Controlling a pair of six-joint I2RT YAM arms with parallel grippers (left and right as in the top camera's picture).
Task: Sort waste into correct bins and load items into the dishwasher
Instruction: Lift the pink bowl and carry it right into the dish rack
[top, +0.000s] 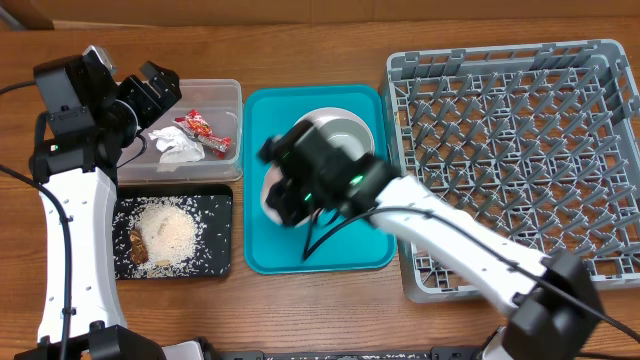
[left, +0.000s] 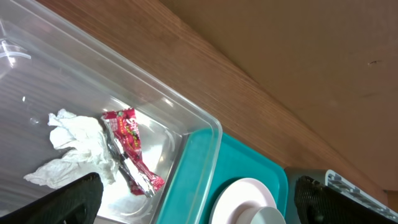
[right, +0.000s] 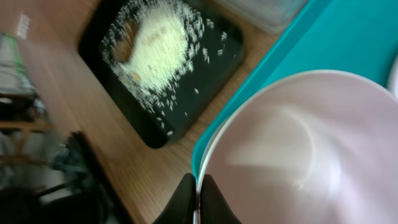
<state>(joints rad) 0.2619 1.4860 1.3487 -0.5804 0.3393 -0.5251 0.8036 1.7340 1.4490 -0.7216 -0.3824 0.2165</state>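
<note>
Rim grip, I judge, suits the pegs of the large grey plastic dish rack (top: 520, 150): the right hand (right: 199, 198) is closed on the edge of the pale white-pink round bowl (right: 298, 143), above the teal serving tray (right: 348, 43). The left hand (top: 150, 90) hangs open over the clear rectangular plastic tub (top: 232, 95).

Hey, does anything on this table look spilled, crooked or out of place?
Loose white rice is scattered around its heap in the shallow black plastic tray, though no grains show on the wood. The pale round bowl over the teal serving tray is pinched at its rim by the right claw. Nothing looks damaged.
</note>
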